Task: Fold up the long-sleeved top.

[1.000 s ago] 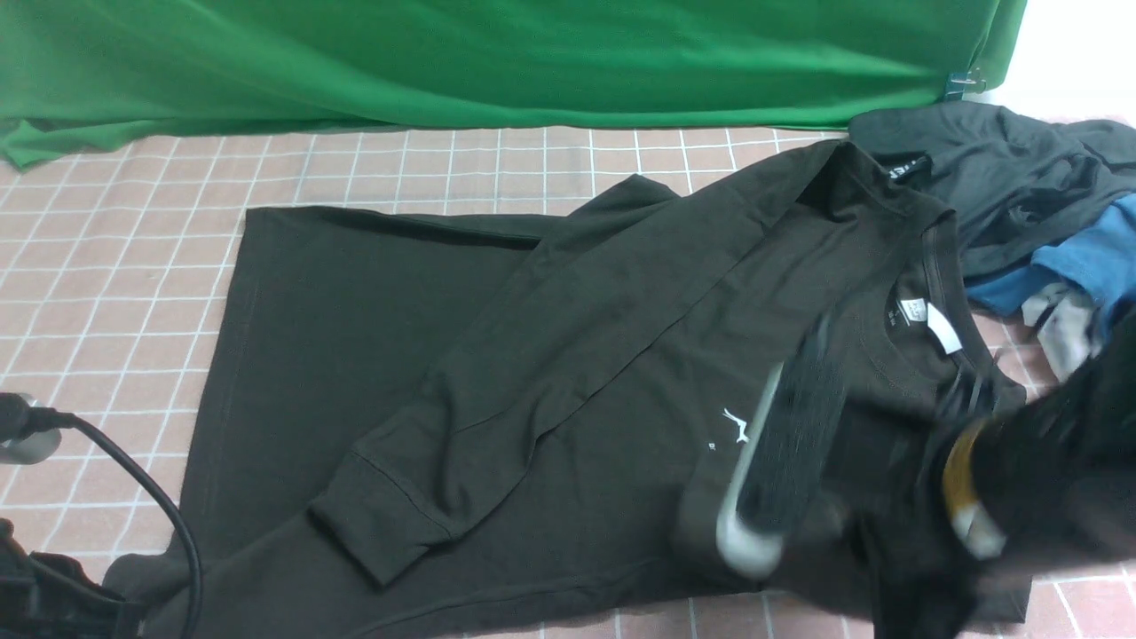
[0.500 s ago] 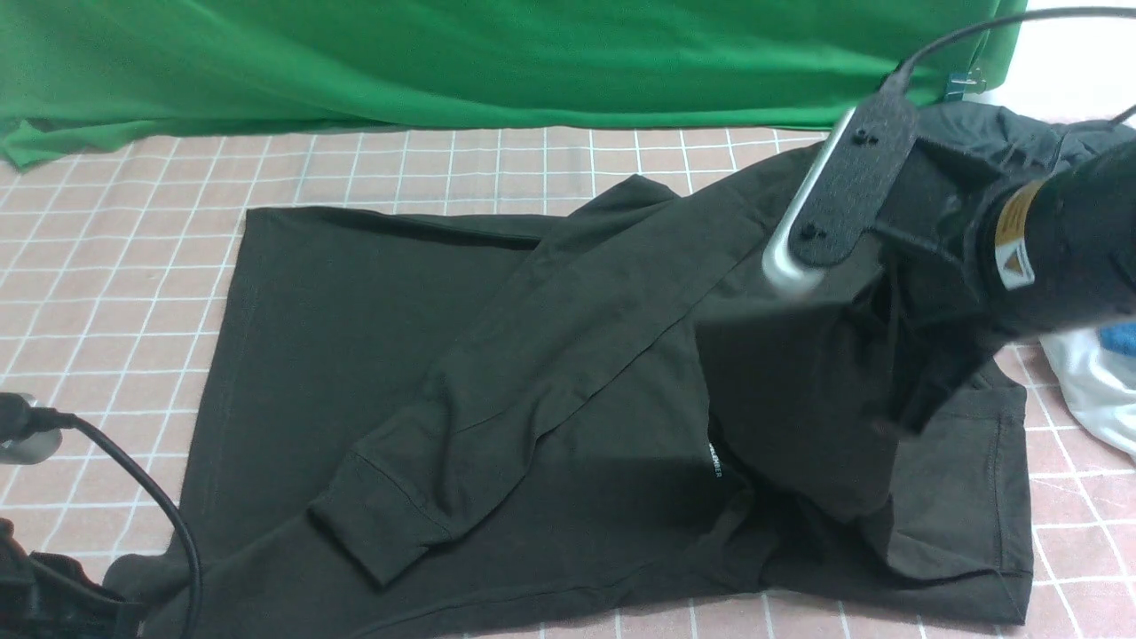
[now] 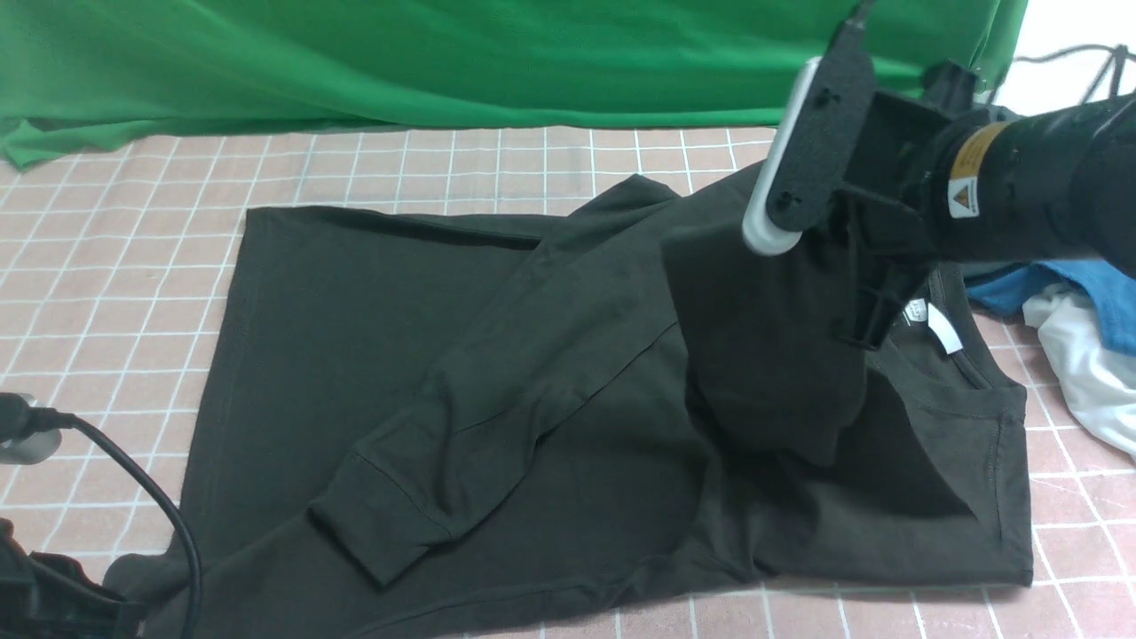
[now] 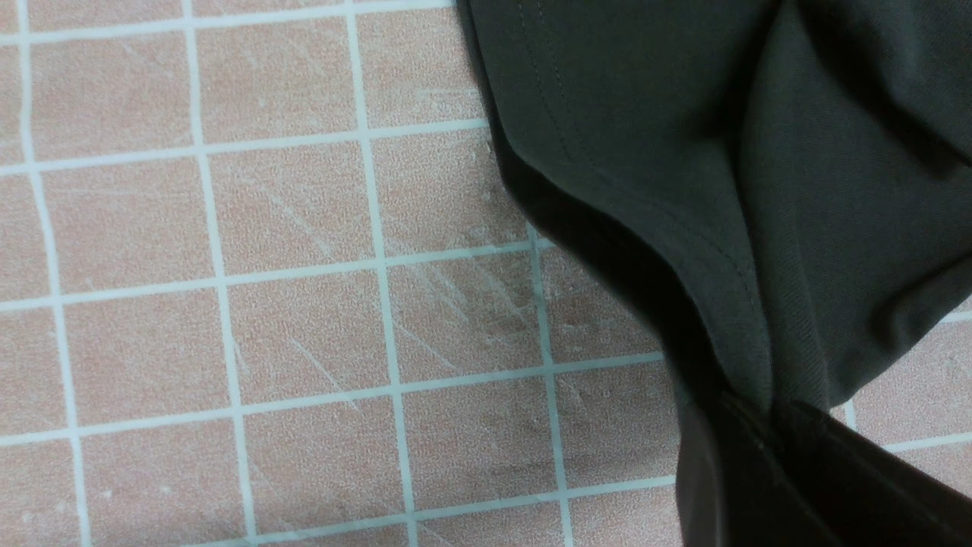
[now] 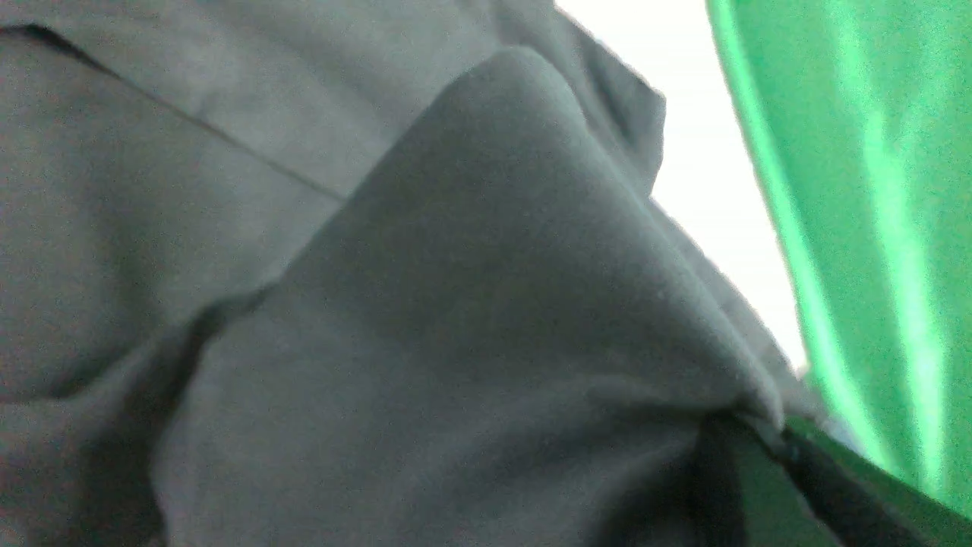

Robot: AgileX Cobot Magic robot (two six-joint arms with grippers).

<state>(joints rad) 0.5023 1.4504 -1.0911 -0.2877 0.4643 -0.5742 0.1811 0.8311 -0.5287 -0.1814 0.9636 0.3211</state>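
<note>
Nearest, the left claw is pressed together on a hem corner of the large black cotton long-sleeved top, which lies spread on the pink gridded counter. Farther off, the right claw pinches a raised fold of the top above its chest, near the green cloth backdrop.

A green cloth is hung behind the pink gridded bench. A blue shirt and white cloth are heaped at right.
</note>
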